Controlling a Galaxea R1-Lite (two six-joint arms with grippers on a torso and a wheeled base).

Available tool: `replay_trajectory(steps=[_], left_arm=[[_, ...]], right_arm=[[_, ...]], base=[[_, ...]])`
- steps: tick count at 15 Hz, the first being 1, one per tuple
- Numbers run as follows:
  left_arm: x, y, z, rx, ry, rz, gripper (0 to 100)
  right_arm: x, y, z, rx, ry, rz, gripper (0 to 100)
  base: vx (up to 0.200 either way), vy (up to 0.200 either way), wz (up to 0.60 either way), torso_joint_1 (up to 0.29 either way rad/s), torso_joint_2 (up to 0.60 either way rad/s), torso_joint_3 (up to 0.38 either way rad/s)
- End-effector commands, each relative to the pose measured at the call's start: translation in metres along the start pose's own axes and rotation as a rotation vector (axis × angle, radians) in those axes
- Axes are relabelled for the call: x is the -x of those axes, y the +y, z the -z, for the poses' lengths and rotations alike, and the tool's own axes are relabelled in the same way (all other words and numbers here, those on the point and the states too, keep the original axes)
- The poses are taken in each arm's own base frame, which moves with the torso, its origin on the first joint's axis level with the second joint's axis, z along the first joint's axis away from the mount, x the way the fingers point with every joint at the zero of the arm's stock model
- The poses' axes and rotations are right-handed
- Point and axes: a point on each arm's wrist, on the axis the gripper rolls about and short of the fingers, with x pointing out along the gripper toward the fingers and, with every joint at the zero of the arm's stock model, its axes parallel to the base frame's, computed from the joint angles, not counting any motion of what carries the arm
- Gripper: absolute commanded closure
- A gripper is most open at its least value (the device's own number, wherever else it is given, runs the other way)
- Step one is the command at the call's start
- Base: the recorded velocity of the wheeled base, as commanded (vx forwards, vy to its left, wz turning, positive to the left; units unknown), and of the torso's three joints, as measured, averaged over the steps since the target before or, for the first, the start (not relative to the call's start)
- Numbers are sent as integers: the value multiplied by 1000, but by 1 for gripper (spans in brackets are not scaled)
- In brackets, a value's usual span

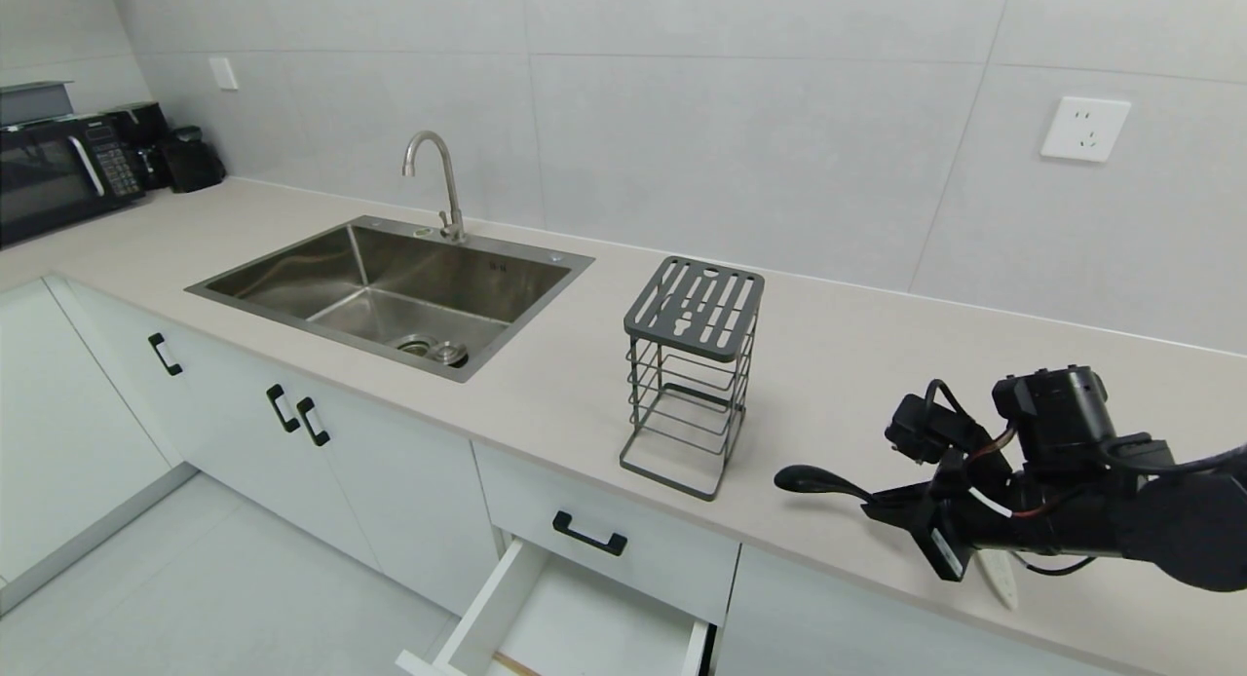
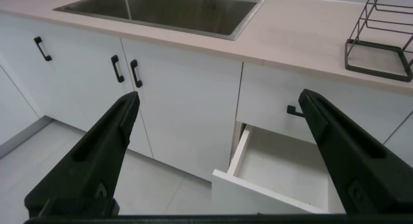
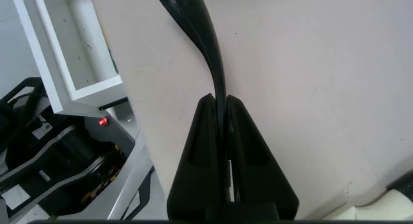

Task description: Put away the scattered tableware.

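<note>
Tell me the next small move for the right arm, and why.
Probably swing the right tool leftward along the counter without lowering it. It is shut on the black spoon, held over the counter, and both the slotted rack and the open drawer lie to the robot's left. Which of the two is meant, I cannot tell.

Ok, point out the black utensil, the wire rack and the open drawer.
black utensil (image 1: 816,481), head view, its free rounded end.
wire rack (image 1: 694,308), head view, slotted top plate.
open drawer (image 1: 594,625), head view, bare inside floor.
</note>
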Motion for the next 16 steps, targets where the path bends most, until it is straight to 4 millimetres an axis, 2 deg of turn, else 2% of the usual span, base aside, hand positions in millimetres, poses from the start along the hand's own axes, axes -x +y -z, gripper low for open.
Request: replay_trajectory(steps=[1,2,5,8,10,13,16], left_arm=[[0,0,0,0,0,0,0],[0,0,0,0,0,0,0],[0,0,0,0,0,1,0],[0,0,0,0,0,0,0],[0,0,0,0,0,1,0],[0,0,0,0,0,1,0],[0,0,0,0,0,0,0]], right_arm=[[11,8,2,37,-21,-17,100],[14,11,2,47,-24,-24,100],[23,39,6,92,-19,-86,100],[24,49,5,117,-21,-113,100],[22,58,1,146,-27,-143,100],[16,86,-9,164,-33,-231,100],[13,98,-19,168,-79,-253,100]], base=[[0,0,0,0,0,0],[0,0,0,0,0,0],[0,0,0,0,0,0],[0,0,0,0,0,0],[0,0,0,0,0,0],[0,0,0,0,0,0],[0,0,0,0,0,0]])
